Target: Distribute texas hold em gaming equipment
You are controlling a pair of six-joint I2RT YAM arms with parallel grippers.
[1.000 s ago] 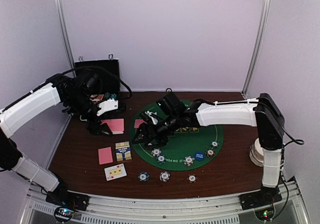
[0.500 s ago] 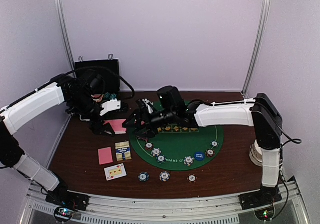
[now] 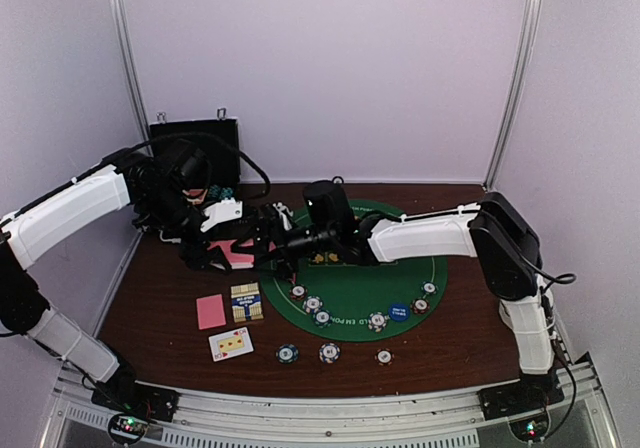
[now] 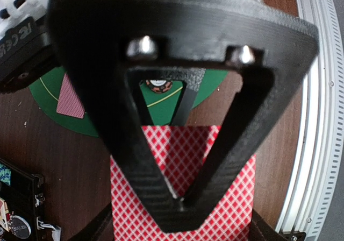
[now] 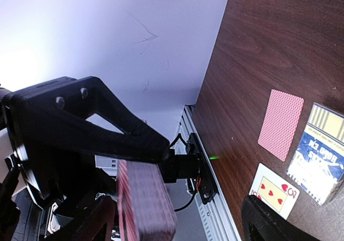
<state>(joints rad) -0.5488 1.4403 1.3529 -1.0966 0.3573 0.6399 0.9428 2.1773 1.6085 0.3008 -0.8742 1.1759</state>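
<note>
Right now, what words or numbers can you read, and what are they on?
"EM POK": green mat, near edge; other letters unclear.
Box label: too blurred.
Blue button: print too small.
Face-up card: red hearts, corner mark unclear.

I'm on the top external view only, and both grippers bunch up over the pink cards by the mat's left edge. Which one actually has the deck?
Observer: The left wrist view shows the deck face-on, held by its side edges between the fingers of the left gripper.
Operator: And the right one?
Observer: The right gripper is open. Its wrist view shows its fingers wide apart, with the deck edge-on between them.
Operator: Touching a card?
Observer: One finger lies over the top card, and its tip seems to be on it, but I cannot confirm contact.
</note>
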